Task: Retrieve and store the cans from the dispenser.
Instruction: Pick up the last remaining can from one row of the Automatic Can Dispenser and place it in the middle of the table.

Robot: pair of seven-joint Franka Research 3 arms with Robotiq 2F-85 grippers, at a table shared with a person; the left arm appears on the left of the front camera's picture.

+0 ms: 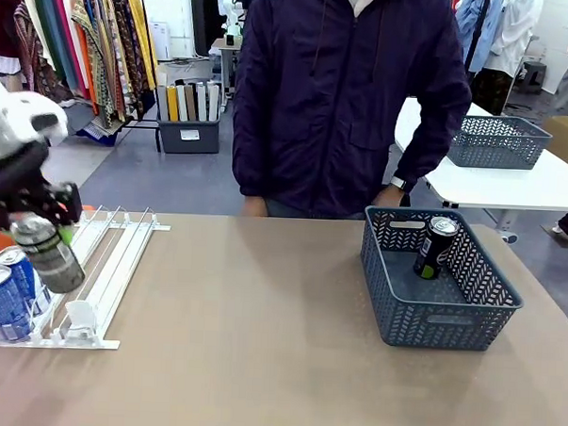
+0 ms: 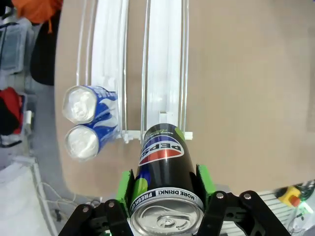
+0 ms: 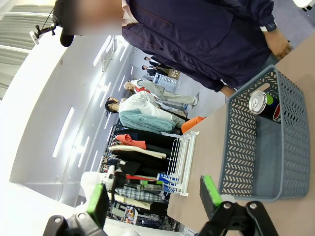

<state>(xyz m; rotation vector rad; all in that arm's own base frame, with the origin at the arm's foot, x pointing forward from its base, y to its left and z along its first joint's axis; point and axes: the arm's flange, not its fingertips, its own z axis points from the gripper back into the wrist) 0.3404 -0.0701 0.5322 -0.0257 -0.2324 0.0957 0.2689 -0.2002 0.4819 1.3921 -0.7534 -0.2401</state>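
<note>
My left claw [image 2: 165, 189] is clamped on a black can [image 2: 162, 157], above the dispenser [image 1: 113, 253], near two blue cans [image 1: 7, 291]. I should keep it upright, carry it over the desk [image 1: 259, 344] and lower it into the basket [image 1: 449, 319], beside the stored can [image 1: 436, 246]. My right claw [image 3: 153, 195] stands apart, empty.

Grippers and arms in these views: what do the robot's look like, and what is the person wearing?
The left gripper is black with bright green pads and silver pivot bolts; its arm has a rounded white shell. The right gripper matches, with black linkages and its own green pads. The person wears a dark navy zipped jacket with long sleeves and a wristwatch.
</note>
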